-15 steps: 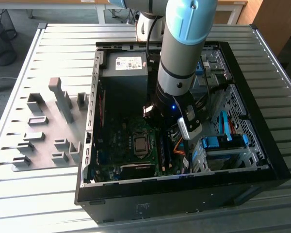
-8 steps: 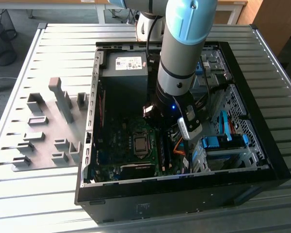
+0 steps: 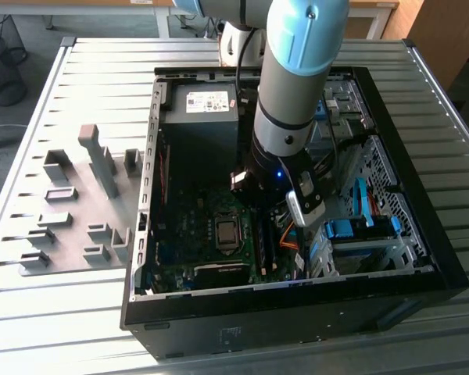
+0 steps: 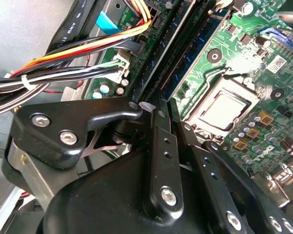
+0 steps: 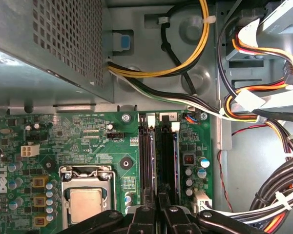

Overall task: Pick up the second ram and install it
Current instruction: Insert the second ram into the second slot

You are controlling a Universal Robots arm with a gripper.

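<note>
While the arm is reaching into the open computer case (image 3: 422, 258) on the bench (image 3: 78, 312), the gripper (image 5: 156, 214) is sitting with jaws drawn together over the memory slots (image 5: 158, 151), clamping the second ram (image 4: 173, 68) edge-on beside the processor socket (image 5: 85, 200).

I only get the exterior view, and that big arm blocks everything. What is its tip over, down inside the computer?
Observer: In the first wrist view the gripper sits right over the two memory slots, next to the processor socket.
Operator: Is anything in those slots?
Observer: In the second wrist view a blue ram stick with dark chips stands on edge, in line with the gripper. I cannot tell whether it is fully seated.
Operator: Is anything crowding the tip?
Observer: A tied bundle of cables runs just beside the gripper.
</note>
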